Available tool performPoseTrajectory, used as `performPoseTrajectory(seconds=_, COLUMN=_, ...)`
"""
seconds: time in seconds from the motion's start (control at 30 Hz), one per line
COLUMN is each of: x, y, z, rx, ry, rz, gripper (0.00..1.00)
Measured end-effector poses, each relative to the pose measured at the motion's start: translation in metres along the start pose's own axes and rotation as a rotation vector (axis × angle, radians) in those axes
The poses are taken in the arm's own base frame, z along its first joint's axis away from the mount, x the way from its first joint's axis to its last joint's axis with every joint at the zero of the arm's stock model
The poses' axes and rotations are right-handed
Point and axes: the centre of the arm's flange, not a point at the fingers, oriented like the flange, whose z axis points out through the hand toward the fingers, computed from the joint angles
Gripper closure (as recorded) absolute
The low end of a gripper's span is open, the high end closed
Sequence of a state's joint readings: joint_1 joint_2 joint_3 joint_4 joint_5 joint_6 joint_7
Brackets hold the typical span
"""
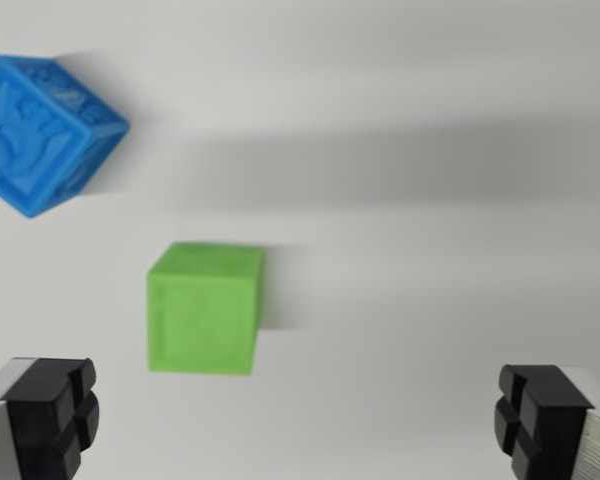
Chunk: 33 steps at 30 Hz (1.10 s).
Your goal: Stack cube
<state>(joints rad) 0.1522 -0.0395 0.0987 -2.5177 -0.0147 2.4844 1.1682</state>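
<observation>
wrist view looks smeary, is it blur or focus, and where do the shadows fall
Wrist view: the blue cube and green cube have soft, sideways-smeared edges, more like motion blur; their shadows stretch toward the view's right across the white table; the open jaws look sharper.

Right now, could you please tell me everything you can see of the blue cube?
The blue cube is a bright blue block, plastic by the look of it, with raised patterns moulded into its faces. It sits at the wrist view's upper left, turned corner-on to the camera, its far left side cut off by the frame edge. It rests on the pale table, casting a soft shadow to the right. Nothing else touches it; the green cube lies apart, below and right.
</observation>
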Motion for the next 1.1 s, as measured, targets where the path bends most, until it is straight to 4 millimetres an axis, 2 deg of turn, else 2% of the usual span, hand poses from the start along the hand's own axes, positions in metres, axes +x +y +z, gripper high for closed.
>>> performPoseTrajectory(seconds=0.63, x=-0.071, y=0.003, z=0.044, rx=-0.005, ry=-0.013, rz=-0.002, gripper=0.0)
performPoseTrajectory(seconds=0.9, x=-0.072, y=0.004, z=0.084, rx=-0.009, ry=-0.02, rz=0.004, gripper=0.0)
performPoseTrajectory(seconds=1.1, x=-0.072, y=0.004, z=0.104, rx=-0.005, ry=-0.018, rz=0.004, gripper=0.0)
